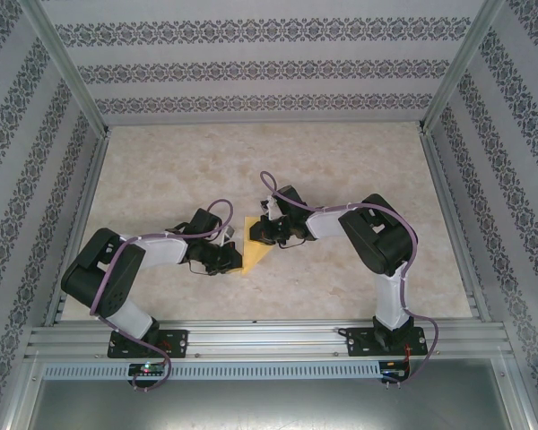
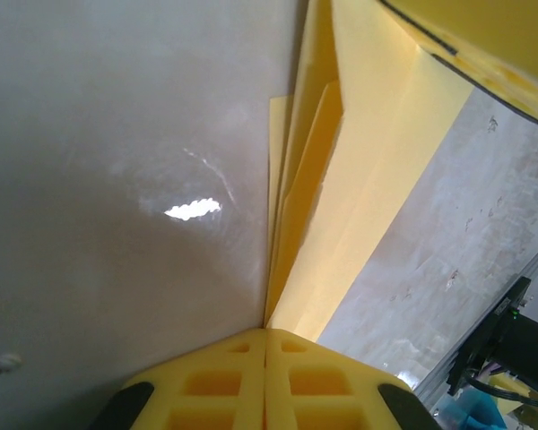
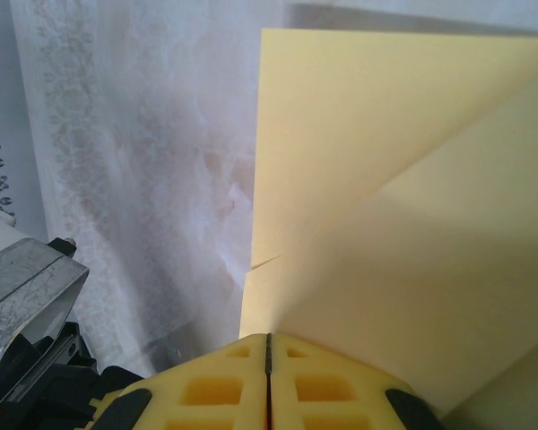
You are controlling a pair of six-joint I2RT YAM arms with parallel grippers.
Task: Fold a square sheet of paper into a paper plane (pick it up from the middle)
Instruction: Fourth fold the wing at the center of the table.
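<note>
top external view: the sheet of paper (image 1: 255, 246) lies near the middle of the table (image 1: 359, 170), a yellow wedge caught between the two claws. the left gripper (image 1: 222, 258) is at its near-left side and the right gripper (image 1: 267, 231) at its far-right side. whether the paper rests on the table or hangs just above it, i cannot tell from here.

in the left wrist view the left gripper (image 2: 266, 333) has its pads pressed together, and the sheet of paper (image 2: 368, 179) runs straight into the seam between them. several folded layers fan out from that pinch (at least three edges show). in the right wrist view the right gripper (image 3: 269, 339) is likewise clamped tight on the sheet of paper (image 3: 386, 161), which shows a diagonal fold line and a small nick or lifted edge just above the pads.

my reading is that a fold is partly made, with both claws holding. the two grips sit close together on thin paper, so any pull apart could tear it, most likely at that nick. if the arms turn out of step, the layers may slide and the crease land crooked, leaving the nose off centre. if one claw lets go alone, the stacked layers could spring open. a pinch that catches only some layers would let the rest slip.
</note>
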